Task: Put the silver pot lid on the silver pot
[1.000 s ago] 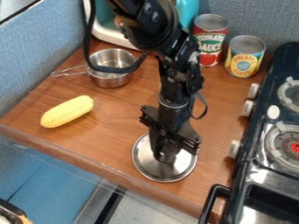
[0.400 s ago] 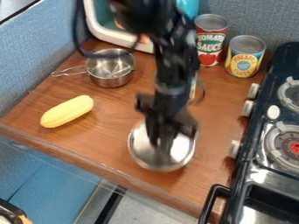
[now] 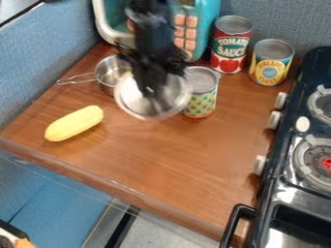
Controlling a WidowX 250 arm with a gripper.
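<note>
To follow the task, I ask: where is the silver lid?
In the camera view, above centre, the lid hangs beneath the hand, between the silver pot and patterned can.

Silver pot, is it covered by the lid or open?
The pot is open: part of its inside shows, and the lid hangs from the gripper.

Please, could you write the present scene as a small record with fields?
gripper: at the lid's middle, holding it
silver pot lid: raised, not seated on the pot
silver pot: upright, partly hidden behind lid
corn: lying on the wooden counter
cans: red, yellow, green-patterned, all upright
stove: right side of view
</note>
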